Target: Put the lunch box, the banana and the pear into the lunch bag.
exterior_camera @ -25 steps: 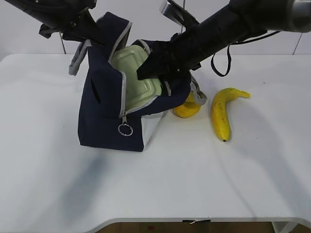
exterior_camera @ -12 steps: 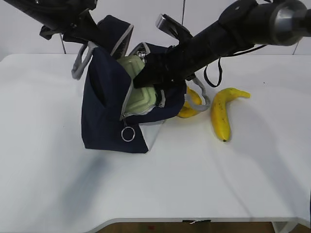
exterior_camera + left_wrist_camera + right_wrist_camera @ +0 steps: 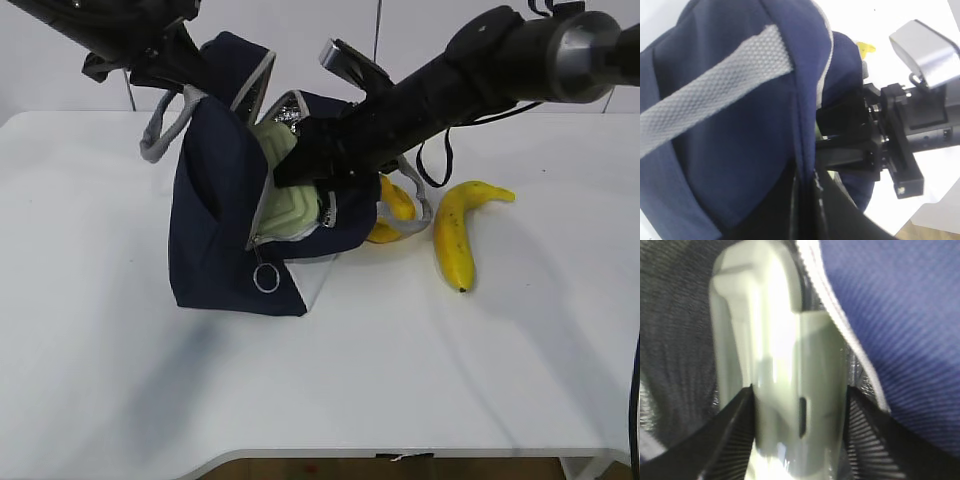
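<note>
The navy lunch bag (image 3: 220, 235) stands tilted on the table with its mouth facing right. My left gripper (image 3: 188, 62) is shut on the lunch bag's upper rim (image 3: 805, 165), holding it up, and the grey handle (image 3: 715, 100) crosses the left wrist view. My right gripper (image 3: 312, 165) reaches into the mouth, shut on the sage-green lunch box (image 3: 290, 195). In the right wrist view the lunch box (image 3: 790, 355) sits edge-on between my fingers (image 3: 732, 435), amid foil lining. The pear (image 3: 396, 203) lies just right of the bag, partly hidden. The banana (image 3: 455, 235) lies further right.
The zipper's ring pull (image 3: 266, 279) hangs at the bag's front. A second grey handle (image 3: 425, 205) drapes over the pear. The white table (image 3: 330, 380) stretches toward the front edge. A cable (image 3: 440, 150) hangs under the right arm.
The right gripper has pushed the lunch box deeper into the bag. The bag has tipped more upright and shifted a little, uncovering more of the pear. The left grip holds.
</note>
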{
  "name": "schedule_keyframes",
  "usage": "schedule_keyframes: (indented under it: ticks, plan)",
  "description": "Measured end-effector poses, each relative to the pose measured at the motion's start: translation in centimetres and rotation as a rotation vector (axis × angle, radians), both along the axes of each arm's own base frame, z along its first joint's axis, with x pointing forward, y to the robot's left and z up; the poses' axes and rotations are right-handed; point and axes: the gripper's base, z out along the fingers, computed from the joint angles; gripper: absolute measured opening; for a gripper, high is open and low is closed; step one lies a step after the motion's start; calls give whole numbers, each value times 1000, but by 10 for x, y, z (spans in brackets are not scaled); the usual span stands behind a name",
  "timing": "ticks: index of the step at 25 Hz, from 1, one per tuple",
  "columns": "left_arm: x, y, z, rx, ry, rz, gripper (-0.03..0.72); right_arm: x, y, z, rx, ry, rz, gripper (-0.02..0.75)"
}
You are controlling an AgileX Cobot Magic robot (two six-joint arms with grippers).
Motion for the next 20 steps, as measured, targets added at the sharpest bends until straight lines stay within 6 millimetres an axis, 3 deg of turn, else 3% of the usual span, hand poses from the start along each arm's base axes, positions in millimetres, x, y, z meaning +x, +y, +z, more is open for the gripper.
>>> schedule_keyframes:
  ticks: [20]
  plan:
    - [0, 0, 0, -6, -1, -2, -1, -2, 1, -4, -14, 14, 28, 482]
